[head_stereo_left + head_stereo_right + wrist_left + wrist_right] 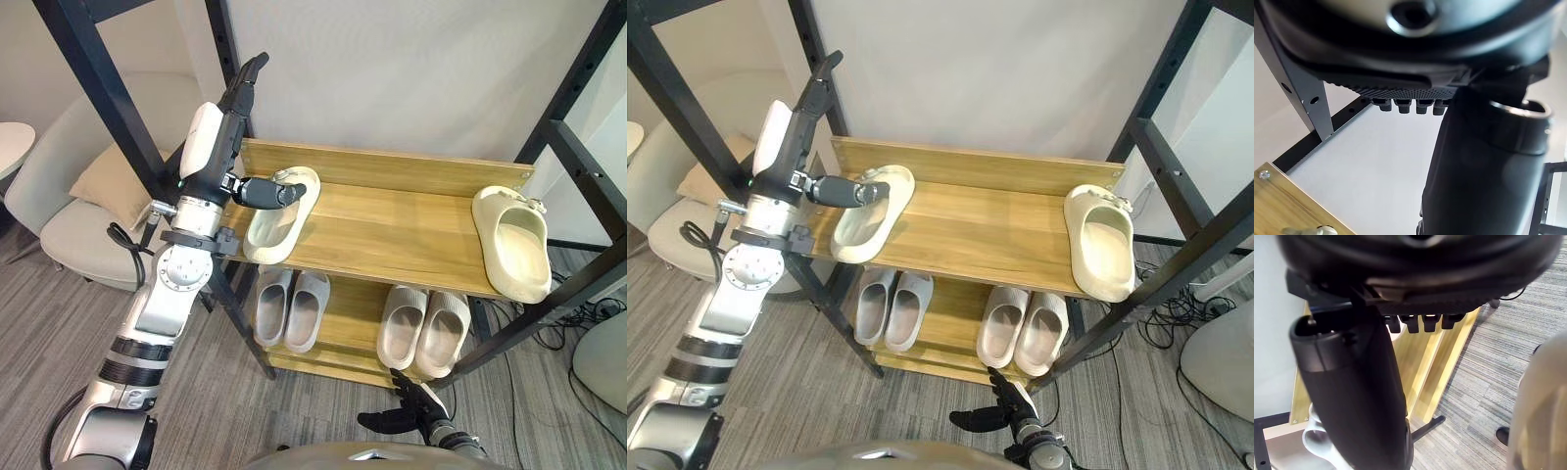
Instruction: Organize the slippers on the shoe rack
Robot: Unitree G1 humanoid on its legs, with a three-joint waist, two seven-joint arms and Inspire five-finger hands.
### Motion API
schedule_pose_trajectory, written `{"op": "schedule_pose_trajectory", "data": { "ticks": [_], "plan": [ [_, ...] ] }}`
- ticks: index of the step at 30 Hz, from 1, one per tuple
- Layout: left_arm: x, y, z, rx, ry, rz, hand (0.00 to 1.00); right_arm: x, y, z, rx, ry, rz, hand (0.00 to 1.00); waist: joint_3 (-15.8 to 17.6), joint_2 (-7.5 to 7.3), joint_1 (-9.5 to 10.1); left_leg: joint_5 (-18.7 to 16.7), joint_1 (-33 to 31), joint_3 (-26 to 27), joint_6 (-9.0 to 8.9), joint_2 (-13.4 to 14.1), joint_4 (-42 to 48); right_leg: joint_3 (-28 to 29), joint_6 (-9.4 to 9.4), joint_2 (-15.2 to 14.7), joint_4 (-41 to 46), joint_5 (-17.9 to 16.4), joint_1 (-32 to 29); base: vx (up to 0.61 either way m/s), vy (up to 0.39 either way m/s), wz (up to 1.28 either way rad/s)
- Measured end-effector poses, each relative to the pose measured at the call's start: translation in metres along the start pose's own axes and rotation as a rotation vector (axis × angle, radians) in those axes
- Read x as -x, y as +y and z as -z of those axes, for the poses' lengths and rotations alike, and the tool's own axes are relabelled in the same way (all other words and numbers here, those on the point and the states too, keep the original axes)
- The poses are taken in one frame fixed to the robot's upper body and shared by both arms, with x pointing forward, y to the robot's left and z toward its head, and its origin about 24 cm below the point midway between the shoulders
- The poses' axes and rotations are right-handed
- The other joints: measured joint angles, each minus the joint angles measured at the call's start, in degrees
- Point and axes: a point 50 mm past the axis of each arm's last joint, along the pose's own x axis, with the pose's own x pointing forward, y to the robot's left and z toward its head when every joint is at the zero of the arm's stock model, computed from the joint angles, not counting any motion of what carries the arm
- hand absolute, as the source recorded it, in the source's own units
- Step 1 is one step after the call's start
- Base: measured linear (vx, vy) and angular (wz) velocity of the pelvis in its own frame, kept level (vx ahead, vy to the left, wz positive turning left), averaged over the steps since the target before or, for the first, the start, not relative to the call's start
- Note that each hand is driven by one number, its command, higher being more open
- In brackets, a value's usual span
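The left hand (227, 127) was open, fingers straight, its thumb above the cream foam slipper (281, 223) at the wooden upper shelf's (392, 227) front edge; a careless push might have tipped it off.

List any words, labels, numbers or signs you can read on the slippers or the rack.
None: no word, number or sign is legible.
The left cream slipper at the left hand, the right cream slipper, the left grey pair, the right grey pair and the wooden rack all look plain.
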Motion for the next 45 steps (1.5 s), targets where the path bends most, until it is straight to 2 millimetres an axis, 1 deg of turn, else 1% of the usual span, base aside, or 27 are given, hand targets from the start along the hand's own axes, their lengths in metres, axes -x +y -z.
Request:
{"op": "schedule_pose_trajectory", "data": {
  "ticks": [3, 7, 12, 15, 21, 30, 31, 35, 38, 42, 45],
  "plan": [
    [0.000, 0.003, 0.002, -0.073, -0.005, 0.014, 1.00, 0.000, 0.000, 0.000, 0.000, 0.000, 0.000, 1.00, -0.03, -0.04, -0.08, 0.00, -0.18, 0.17, 0.00, 0.02, 0.00, 0.23, 0.00, -0.02, 0.19, 0.00, -0.42, 0.00, 0.006, -0.03],
    [-0.006, 0.004, 0.006, -0.228, 0.000, 0.025, 1.00, 0.002, 0.000, 0.003, -0.002, 0.006, -0.001, 1.00, -0.09, -0.14, -0.10, 0.00, -0.13, 0.18, 0.00, 0.02, 0.02, 0.28, 0.00, -0.01, 0.25, 0.00, -0.43, 0.00, 0.000, 0.00],
    [-0.006, 0.008, 0.010, -0.380, -0.003, 0.046, 1.00, 0.003, 0.000, 0.005, -0.006, 0.010, 0.001, 1.00, -0.17, -0.26, -0.45, -0.02, -0.13, 0.30, 0.00, 0.05, 0.02, 0.47, -0.01, -0.01, 0.30, 0.00, -0.56, 0.00, 0.000, 0.00],
    [-0.004, 0.006, 0.017, -0.428, 0.022, 0.064, 1.00, 0.004, 0.000, 0.004, -0.006, 0.005, 0.000, 1.00, -0.23, -0.34, -0.53, -0.02, -0.12, 0.38, -0.01, 0.06, 0.02, 0.59, -0.01, 0.00, 0.31, 0.00, -0.62, 0.00, 0.000, 0.00],
    [-0.003, 0.005, 0.022, -0.470, 0.041, 0.067, 1.00, 0.003, 0.001, 0.001, -0.004, -0.011, -0.005, 1.00, -0.35, -0.53, -1.07, -0.10, -0.13, 0.52, -0.08, 0.08, 0.02, 0.87, -0.01, 0.01, 0.32, 0.01, -0.76, 0.00, 0.000, 0.00],
    [-0.004, 0.001, 0.027, -0.475, 0.066, 0.083, 1.00, 0.004, 0.002, 0.002, -0.013, -0.008, -0.003, 1.00, -0.38, -0.59, -1.46, -0.28, -0.54, 1.15, -0.12, 0.15, 0.02, 1.47, -0.02, 0.04, 0.34, 0.03, -1.51, 0.01, 0.011, -0.04],
    [-0.004, 0.000, 0.027, -0.468, 0.066, 0.081, 0.00, 0.004, 0.003, 0.003, -0.022, -0.007, 0.001, 1.00, -0.38, -0.59, -1.47, -0.31, -0.54, 1.18, -0.11, 0.15, 0.02, 1.49, -0.02, 0.05, 0.31, 0.03, -1.52, 0.00, 0.000, 0.00],
    [-0.005, -0.002, 0.026, -0.460, 0.066, 0.079, 0.00, 0.004, 0.004, 0.003, -0.036, -0.010, 0.011, 1.00, -0.40, -0.62, -1.59, -0.46, -0.68, 1.55, -0.05, 0.21, 0.02, 1.84, -0.01, 0.08, 0.32, 0.06, -1.87, 0.00, 0.011, -0.04],
    [-0.011, -0.003, 0.023, -0.457, 0.049, 0.076, 0.00, 0.004, 0.003, 0.002, -0.037, -0.011, 0.017, 1.00, -0.53, -0.80, -1.91, -0.45, -1.81, 1.66, -0.03, 0.19, 0.10, 2.00, 0.01, 0.06, 0.34, 0.28, -3.00, 0.00, 0.013, -0.02],
    [-0.011, -0.008, 0.027, -0.458, 0.062, 0.100, 0.00, 0.004, 0.004, 0.002, -0.044, -0.012, 0.021, 1.00, -0.54, -0.87, -2.88, -0.46, -2.18, 1.82, -0.02, 0.08, 0.09, 2.23, 0.08, 0.01, 0.15, 0.34, -3.38, 0.01, 0.010, -0.02],
    [-0.010, -0.012, 0.032, -0.455, 0.088, 0.116, 0.00, 0.006, 0.005, 0.003, -0.049, -0.015, 0.026, 1.00, -0.53, -0.86, -3.08, -0.46, -2.20, 1.93, -0.01, 0.06, 0.11, 2.53, -0.07, 0.10, -0.52, 0.79, -3.30, 0.02, 0.012, -0.07]
  ]
}}
